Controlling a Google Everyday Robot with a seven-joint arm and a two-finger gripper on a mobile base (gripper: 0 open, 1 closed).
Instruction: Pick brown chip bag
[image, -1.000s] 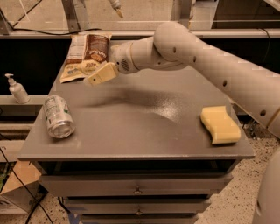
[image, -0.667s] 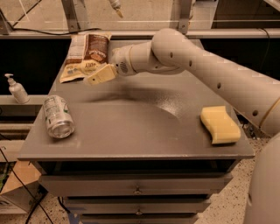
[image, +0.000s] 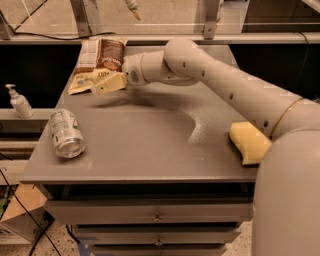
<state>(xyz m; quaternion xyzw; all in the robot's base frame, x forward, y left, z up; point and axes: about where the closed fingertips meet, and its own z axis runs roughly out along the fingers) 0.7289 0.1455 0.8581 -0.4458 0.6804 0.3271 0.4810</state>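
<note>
While the claw (image: 109, 83), its spread impossible to tell, sits at the near edge of the chip bag (image: 101, 59) lying flat at the table's (image: 150, 142) far left, a low push could slide it away

Count on the grey table (image: 150, 150): one chip bag (image: 100, 60), one drink can (image: 66, 134), one yellow sponge (image: 249, 141). One robot arm (image: 225, 85) carrying one gripper (image: 104, 85), which is positioned over the table's far left corner, at the near edge of the chip bag. Off the table, left side: one pump bottle (image: 19, 102). Below the tabletop: two drawer knobs (image: 157, 218) visible.
</note>
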